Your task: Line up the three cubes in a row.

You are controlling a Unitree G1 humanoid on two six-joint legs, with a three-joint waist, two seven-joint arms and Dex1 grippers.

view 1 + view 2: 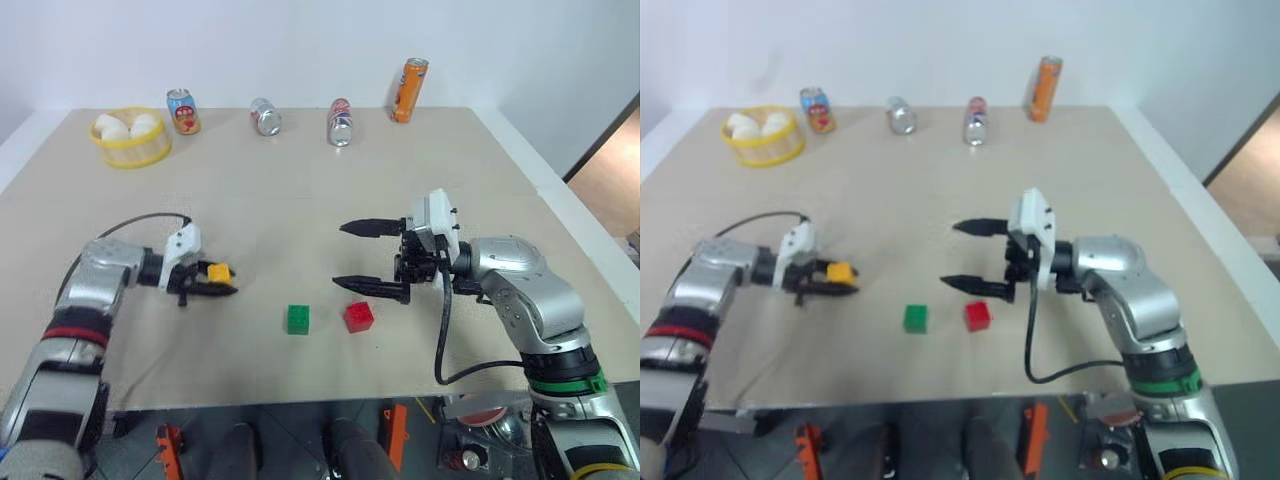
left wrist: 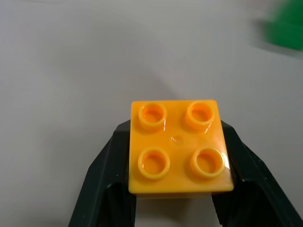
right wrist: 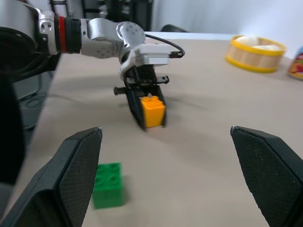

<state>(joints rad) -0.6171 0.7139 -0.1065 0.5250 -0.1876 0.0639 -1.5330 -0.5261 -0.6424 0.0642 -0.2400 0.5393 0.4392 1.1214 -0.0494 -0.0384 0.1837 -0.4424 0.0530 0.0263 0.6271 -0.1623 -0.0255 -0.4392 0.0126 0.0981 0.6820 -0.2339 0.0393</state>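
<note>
Jaws of our left gripper (image 1: 222, 283) are clamping the yellow cube (image 1: 218, 272); our right gripper (image 1: 364, 257) is gaping (green cube (image 1: 298, 319) at nine o'clock of red cube (image 1: 358, 316)).

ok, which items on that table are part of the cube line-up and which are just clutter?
Part of the job:
- yellow-orange cube, clamped in the left gripper
- green cube
- red cube

Just lying about:
- yellow basket of white balls
- four drink cans along the far edge, the orange can upright
</note>
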